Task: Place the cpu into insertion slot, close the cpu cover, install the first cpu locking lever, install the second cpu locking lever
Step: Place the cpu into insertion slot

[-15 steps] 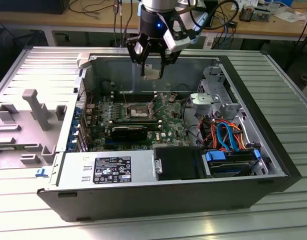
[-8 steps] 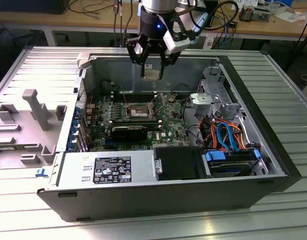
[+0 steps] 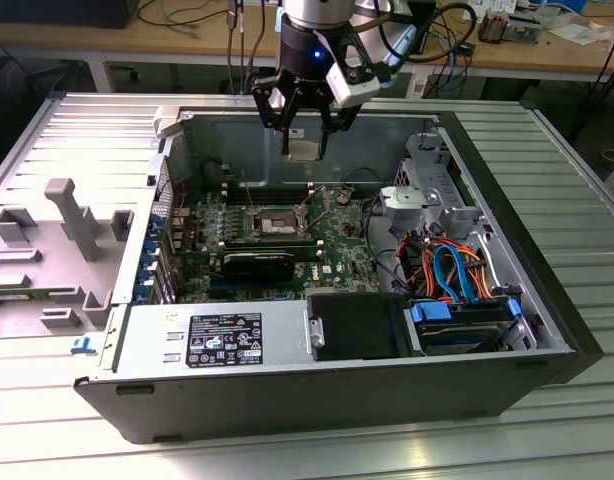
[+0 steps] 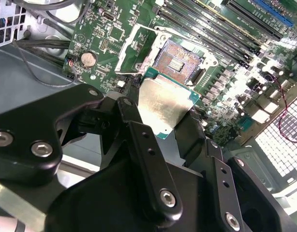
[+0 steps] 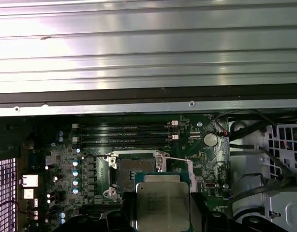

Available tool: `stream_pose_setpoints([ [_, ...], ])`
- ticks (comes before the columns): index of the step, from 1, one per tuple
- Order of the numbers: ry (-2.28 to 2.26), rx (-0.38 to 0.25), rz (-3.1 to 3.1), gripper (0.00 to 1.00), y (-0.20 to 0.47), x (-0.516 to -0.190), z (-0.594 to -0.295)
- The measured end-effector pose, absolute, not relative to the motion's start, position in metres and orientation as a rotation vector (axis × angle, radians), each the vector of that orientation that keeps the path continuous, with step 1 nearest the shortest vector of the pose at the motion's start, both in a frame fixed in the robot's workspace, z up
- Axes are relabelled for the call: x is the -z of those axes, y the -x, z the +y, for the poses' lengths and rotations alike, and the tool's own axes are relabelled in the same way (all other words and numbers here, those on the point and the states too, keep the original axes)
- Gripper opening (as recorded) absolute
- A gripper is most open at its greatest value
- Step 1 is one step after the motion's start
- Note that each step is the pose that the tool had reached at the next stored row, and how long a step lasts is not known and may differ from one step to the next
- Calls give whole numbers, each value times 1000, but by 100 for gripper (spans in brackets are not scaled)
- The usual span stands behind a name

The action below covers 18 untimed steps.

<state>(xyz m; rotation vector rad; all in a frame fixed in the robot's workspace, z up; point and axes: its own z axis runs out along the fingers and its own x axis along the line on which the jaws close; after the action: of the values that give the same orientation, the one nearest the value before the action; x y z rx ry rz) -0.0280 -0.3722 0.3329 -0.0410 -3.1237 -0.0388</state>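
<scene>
One gripper (image 3: pixel 305 146) clamping cpu (image 4: pixel 163 104), insertion slot (image 5: pixel 137 170) open below

I can read no print here. The cpu (image 5: pixel 162 205) I grip carries faint engraved lines on its metal top in the first wrist view; the black label (image 3: pixel 225 340) on the power supply (image 3: pixel 287 345) bears tiny white print.
</scene>
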Motion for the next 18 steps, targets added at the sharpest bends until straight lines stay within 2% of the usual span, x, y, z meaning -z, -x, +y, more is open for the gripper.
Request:
stream_pose_setpoints([
  [18, 41, 38, -3124, 54, 28, -329, -373],
])
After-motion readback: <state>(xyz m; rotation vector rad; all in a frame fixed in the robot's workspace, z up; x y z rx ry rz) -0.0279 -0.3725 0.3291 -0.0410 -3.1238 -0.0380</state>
